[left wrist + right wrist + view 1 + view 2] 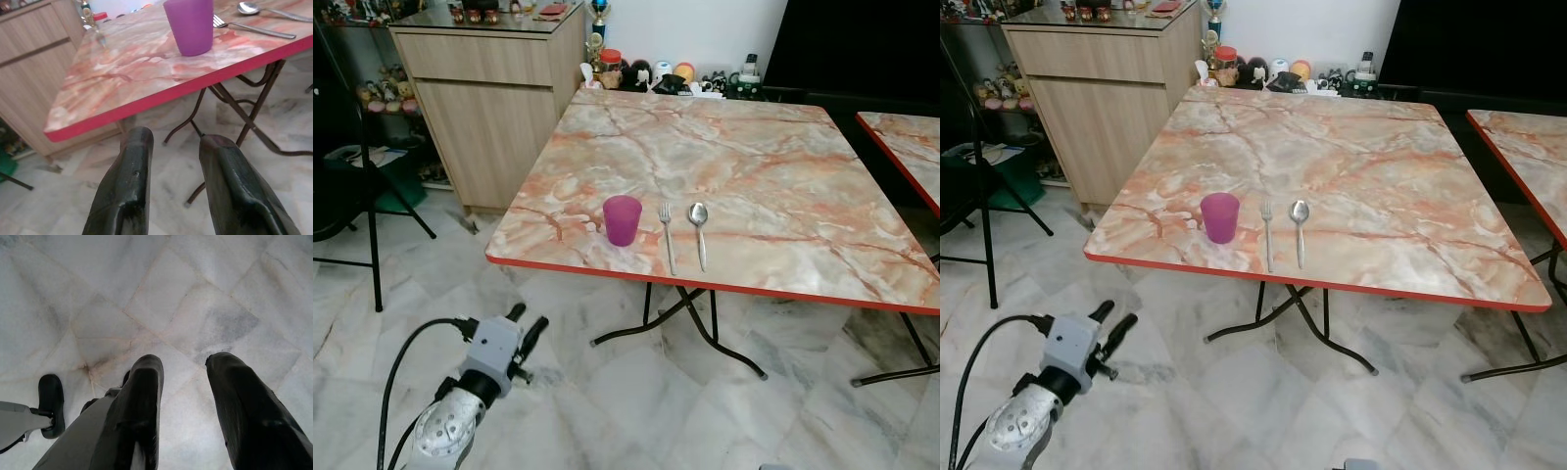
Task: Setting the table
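Observation:
A purple cup (622, 218) stands upright near the front edge of the marble table (783, 166). Just right of it lie a fork (667, 235) and a spoon (699, 230), side by side, handles toward me. My left gripper (527, 328) is open and empty, held in front of the table's left front corner, just above the height of the table top. In the left wrist view its fingers (132, 166) point up at the cup (190, 24) and the fork (254, 29). My right gripper (185, 364) hangs open over the floor, with nothing between its fingers.
A wooden cabinet (499, 88) stands left of the table, and a black chair (362, 196) is further left. A second marble table (911, 147) is at the right. Small jars and toys (656, 76) line the far edge. Folding legs (705, 333) cross under the table.

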